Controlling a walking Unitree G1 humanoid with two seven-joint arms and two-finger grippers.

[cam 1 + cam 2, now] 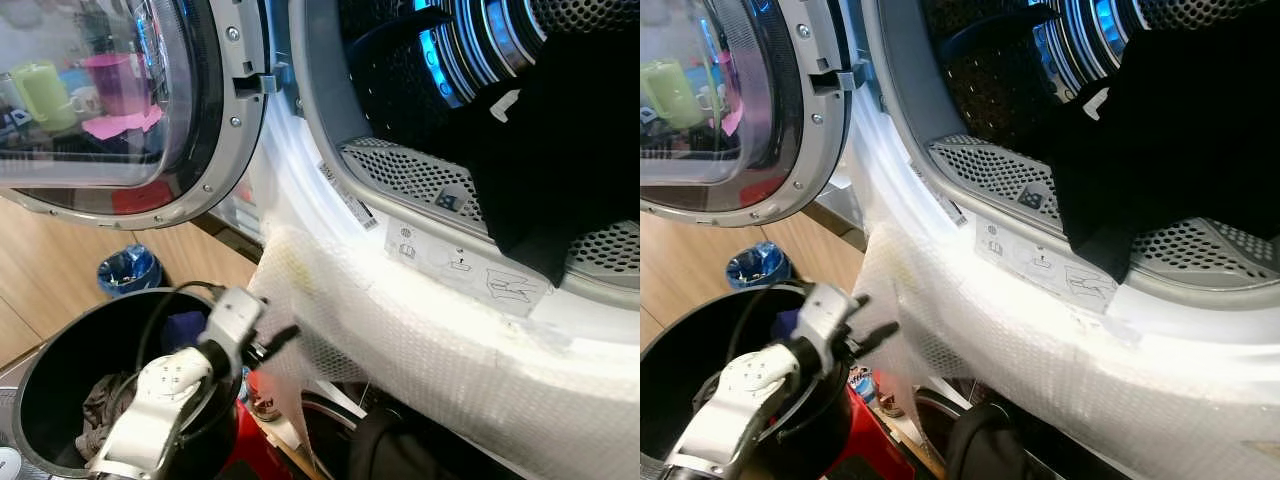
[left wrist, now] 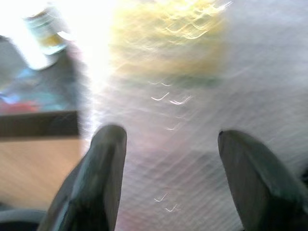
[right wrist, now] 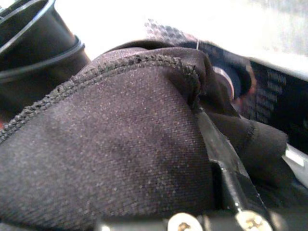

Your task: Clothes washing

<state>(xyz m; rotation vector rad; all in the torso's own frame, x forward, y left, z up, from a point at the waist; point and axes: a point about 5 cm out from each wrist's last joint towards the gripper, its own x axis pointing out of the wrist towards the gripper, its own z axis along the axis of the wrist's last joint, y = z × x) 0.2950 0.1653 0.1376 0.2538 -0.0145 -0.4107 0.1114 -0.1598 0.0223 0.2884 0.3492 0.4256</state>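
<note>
The washer's drum stands open, and a black garment hangs out over its perforated lip. My left gripper is open, nothing between its fingers, and hovers just in front of the bubble wrap taped over the machine's front. A dark garment is draped over my right gripper's finger and hides most of it. The same dark bundle sits low in front of the machine. A black laundry basket below my left arm holds a grey-brown cloth.
The round glass door is swung open to the left. A blue object lies on the wooden floor beyond the basket. Something red and a small jar sit under the machine's front edge.
</note>
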